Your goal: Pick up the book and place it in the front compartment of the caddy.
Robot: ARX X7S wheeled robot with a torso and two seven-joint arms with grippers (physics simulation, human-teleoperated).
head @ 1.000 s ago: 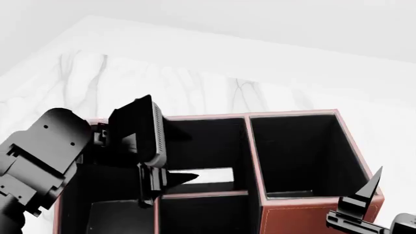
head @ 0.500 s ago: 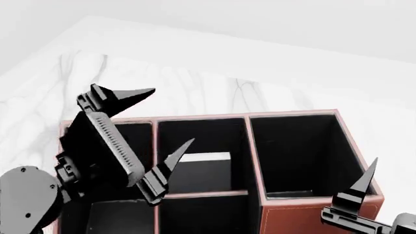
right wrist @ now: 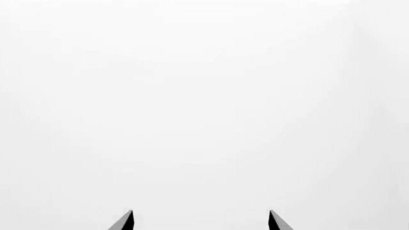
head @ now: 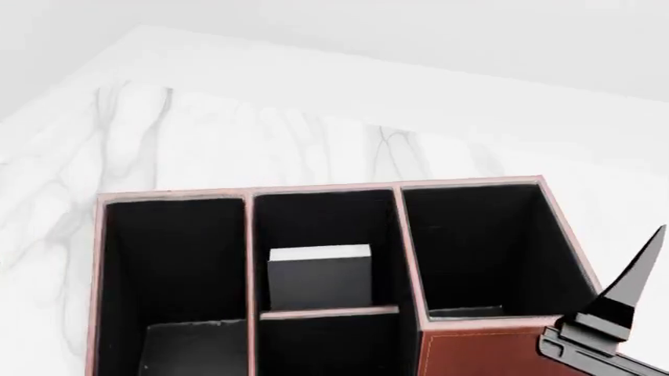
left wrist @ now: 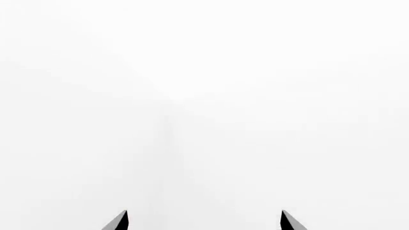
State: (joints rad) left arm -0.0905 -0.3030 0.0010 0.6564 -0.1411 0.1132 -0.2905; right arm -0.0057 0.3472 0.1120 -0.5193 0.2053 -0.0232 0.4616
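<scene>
**Book standing in the middle cell, both grippers clear of it**

Head view, left to right. I see the caddy (head: 491, 348) on the white marbled table (head: 209, 133), its black interior open to the camera. The leftmost cell is long and runs the caddy's full depth. Next comes the middle column, split by a low pinkish divider (head: 329, 312). The book (head: 320, 276) stands upright in the back compartment (head: 324, 223), on the far side of that divider, its white page edge up and its dark cover facing me. It sits just behind the divider; I cannot tell if it touches it. Right of that is the large squarish cell.

The left arm does not show in the head view. Its wrist camera shows the left gripper (left wrist: 203, 221) only as two finger tips spread wide, nothing between them, against blank white.

At the far right, one black finger (head: 627, 294) of the right gripper (right wrist: 199, 220) rises beside the caddy's right corner, well apart from the book. Its wrist camera shows two tips set wide, holding nothing.
</scene>
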